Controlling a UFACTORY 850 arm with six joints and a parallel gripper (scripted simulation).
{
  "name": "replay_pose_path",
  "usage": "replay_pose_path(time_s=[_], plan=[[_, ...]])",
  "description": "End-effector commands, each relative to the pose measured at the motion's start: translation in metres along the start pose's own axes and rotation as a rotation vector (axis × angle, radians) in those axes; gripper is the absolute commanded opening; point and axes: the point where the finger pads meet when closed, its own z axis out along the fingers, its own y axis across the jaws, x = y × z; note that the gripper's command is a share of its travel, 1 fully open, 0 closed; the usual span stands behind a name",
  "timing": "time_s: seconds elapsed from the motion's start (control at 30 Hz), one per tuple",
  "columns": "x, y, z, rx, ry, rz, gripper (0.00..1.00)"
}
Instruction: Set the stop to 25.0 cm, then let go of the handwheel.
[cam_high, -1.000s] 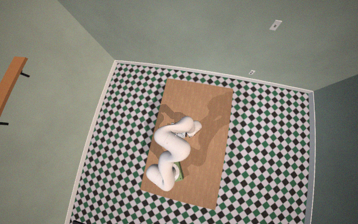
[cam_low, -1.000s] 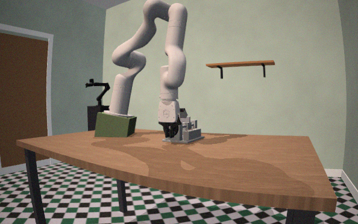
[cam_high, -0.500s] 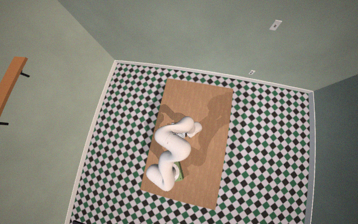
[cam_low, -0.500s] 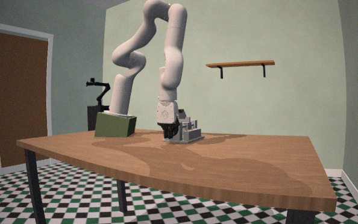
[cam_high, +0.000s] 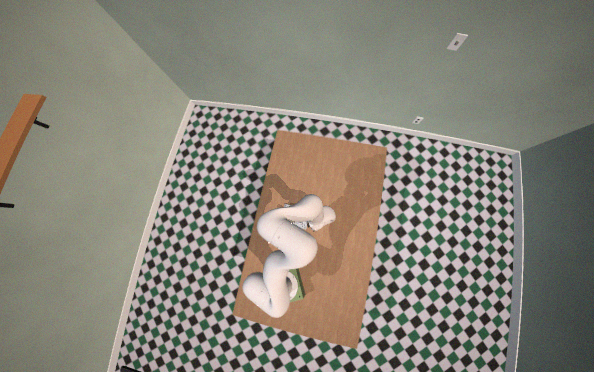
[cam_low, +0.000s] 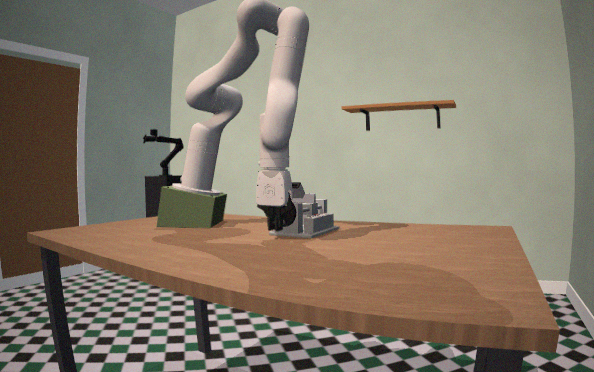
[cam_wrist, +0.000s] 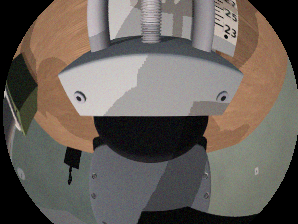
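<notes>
A grey slide fixture (cam_low: 308, 219) sits on the wooden table near its middle. In the wrist view I see its end plate (cam_wrist: 149, 86), a threaded screw (cam_wrist: 152, 4) between two guide rods, and a white scale (cam_wrist: 226, 19) at the right showing 23. The black round handwheel (cam_wrist: 148, 139) sits just below the end plate. My gripper (cam_low: 279, 218) hangs straight down at the fixture's near end and is shut on the handwheel; its black fingers are at the wheel. In the overhead view the arm (cam_high: 287, 240) hides the fixture.
The arm's green base block (cam_low: 190, 206) stands on the table to the left of the fixture. A wall shelf (cam_low: 398, 106) hangs at the back right. A black stand (cam_low: 162, 167) is behind the table at the left.
</notes>
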Motion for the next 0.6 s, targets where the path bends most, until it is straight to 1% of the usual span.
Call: replay_pose_path(time_s=[0.0,0.07,0.2,0.3,0.37,0.57], plan=[[0.0,-0.008,-0.001,-0.005,-0.004,0.0,0.06],[0.0,-0.013,-0.004,-0.005,-0.004,0.0,0.06],[0.0,-0.027,-0.019,-0.005,-0.004,0.0,0.06],[0.0,-0.029,-0.027,-0.005,-0.004,0.0,0.06],[0.0,-0.029,-0.027,-0.005,-0.004,0.0,0.06],[0.0,-0.028,-0.038,-0.005,-0.004,0.0,0.06]])
